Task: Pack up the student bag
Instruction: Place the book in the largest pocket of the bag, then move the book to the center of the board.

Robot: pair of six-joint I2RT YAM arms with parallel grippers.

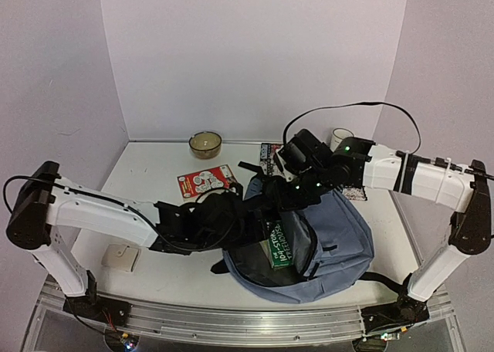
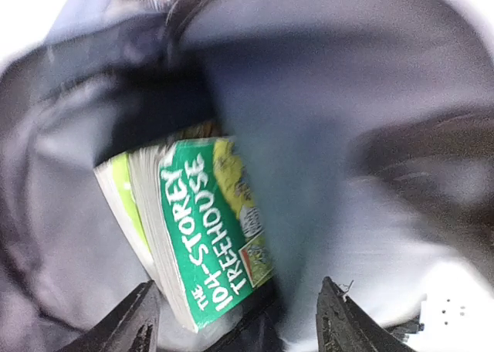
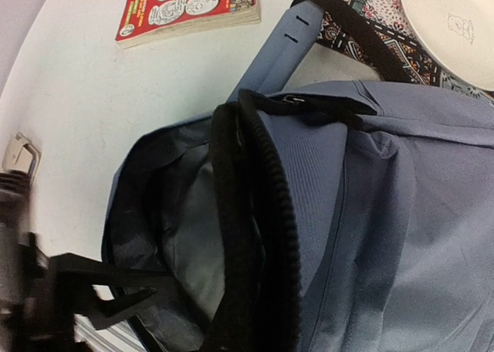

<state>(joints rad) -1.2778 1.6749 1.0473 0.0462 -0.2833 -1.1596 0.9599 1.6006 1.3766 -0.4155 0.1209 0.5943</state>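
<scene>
The student bag (image 1: 340, 240) lies at the middle right of the table, blue-grey, its main opening facing left and gaping. A green paperback, "The 104-Storey Treehouse" (image 1: 278, 245), stands inside the opening. My left gripper (image 1: 231, 217) is at the bag's mouth. In the left wrist view it (image 2: 235, 286) is open, its fingers wide apart on either side of the book's (image 2: 208, 236) lower end, inside the dark lining. My right gripper (image 1: 268, 196) is at the bag's top rim and holds the black zipper edge (image 3: 258, 236) up. Its fingers are hidden by the rim.
A red paperback (image 1: 207, 181) lies behind the bag on the left. A bowl (image 1: 205, 143) and a white cup (image 1: 342, 138) stand at the back. A patterned mat with a white plate (image 3: 451, 20) lies behind the bag. A small white block (image 1: 120, 256) lies front left.
</scene>
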